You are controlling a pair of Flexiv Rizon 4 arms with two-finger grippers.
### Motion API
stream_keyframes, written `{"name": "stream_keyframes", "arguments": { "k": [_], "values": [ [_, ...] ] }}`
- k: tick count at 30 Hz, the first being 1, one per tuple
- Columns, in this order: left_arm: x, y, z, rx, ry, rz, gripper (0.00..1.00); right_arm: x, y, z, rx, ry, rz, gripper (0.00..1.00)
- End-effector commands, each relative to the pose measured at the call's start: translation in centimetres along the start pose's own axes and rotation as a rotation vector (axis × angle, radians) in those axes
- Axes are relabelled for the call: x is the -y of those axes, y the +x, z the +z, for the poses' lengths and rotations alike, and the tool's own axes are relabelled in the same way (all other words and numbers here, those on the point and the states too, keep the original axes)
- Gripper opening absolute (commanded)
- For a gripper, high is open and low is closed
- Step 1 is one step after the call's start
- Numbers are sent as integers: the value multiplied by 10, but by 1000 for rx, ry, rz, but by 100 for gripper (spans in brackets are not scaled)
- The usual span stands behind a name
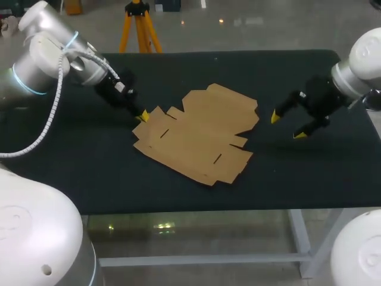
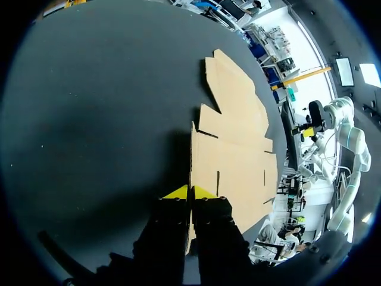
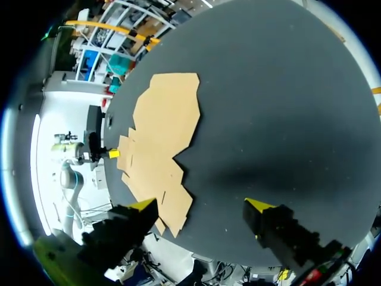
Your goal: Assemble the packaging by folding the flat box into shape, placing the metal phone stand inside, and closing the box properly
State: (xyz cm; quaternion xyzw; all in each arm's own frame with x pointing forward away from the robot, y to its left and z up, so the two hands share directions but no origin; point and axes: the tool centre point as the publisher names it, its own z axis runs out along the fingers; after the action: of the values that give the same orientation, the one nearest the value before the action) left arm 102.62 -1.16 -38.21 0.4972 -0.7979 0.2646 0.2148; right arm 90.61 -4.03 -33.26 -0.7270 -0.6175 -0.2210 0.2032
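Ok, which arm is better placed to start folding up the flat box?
Left, I'd say: the left hand is shut on the flat box at its edge, while the right hand hangs open beside it, touching nothing.

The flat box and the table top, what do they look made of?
The flat box looks like plain brown cardboard, matte, with cut slits and flaps. The table top is dark and matte, perhaps cloth or a mat; which cannot be told.
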Motion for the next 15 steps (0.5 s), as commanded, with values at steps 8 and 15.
{"name": "stream_keyframes", "arguments": {
  "k": [8, 15],
  "values": [
    [-12, -2, -19, -42, 214, -138, 0, -2, 2, 1, 5, 9, 1, 100],
    [-18, -2, -22, -30, 263, -214, 0, -3, 2, 1, 4, 8, 3, 100]
  ]
}}
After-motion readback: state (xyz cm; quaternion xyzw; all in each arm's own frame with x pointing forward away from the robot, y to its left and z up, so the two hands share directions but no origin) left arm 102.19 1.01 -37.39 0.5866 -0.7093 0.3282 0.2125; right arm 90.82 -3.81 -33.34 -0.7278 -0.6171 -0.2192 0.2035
